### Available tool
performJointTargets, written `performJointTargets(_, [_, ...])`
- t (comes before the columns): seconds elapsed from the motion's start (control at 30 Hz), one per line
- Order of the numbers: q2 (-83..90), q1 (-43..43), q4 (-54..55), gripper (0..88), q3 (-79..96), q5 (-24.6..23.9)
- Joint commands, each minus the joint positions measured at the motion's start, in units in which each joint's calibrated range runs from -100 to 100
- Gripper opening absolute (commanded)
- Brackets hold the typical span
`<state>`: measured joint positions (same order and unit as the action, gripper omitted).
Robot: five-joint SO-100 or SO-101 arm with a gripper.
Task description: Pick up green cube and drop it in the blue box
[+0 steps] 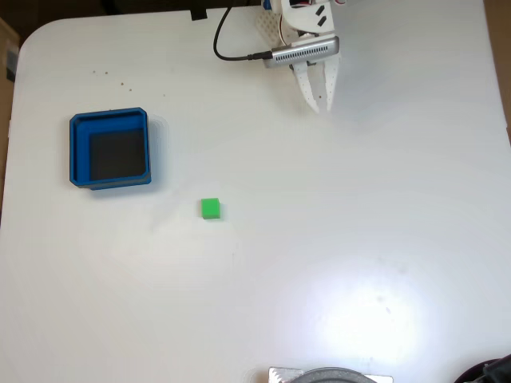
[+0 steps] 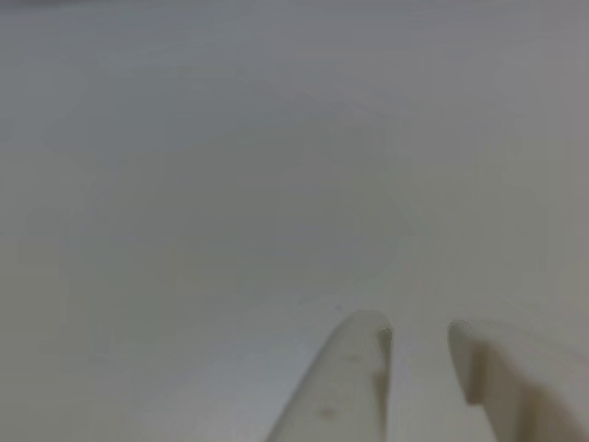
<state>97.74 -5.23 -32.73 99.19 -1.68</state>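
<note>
Claw [image 1: 321, 102] hangs slightly parted, well apart from green cube [image 1: 210, 208].

I see a plain white table [image 1: 359, 207]. On it, the cube [image 1: 210, 208] is bright green, unpatterned. The box [image 1: 77, 152] has blue walls and a black floor. My gripper [image 1: 322, 104] is white, with a silver-grey perforated bar [image 1: 303, 53] above it and a black cable [image 1: 227, 44]. In the other view, its fingers [image 2: 350, 387] look off-white against pale grey.
</note>
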Motion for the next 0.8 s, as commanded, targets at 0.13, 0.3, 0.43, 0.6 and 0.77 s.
performJointTargets(0.13, [0.7,-0.4,1.1,2.0,0.4,0.0])
performJointTargets(0.3, [0.7,-0.4,1.1,2.0,0.4,0.0])
performJointTargets(0.43, [0.6,-0.4,1.1,2.0,0.4,0.1])
performJointTargets(0.6, [0.6,-0.7,1.1,2.0,0.4,0.3])
performJointTargets(0.77, [0.5,0.6,1.0,2.0,0.2,0.4])
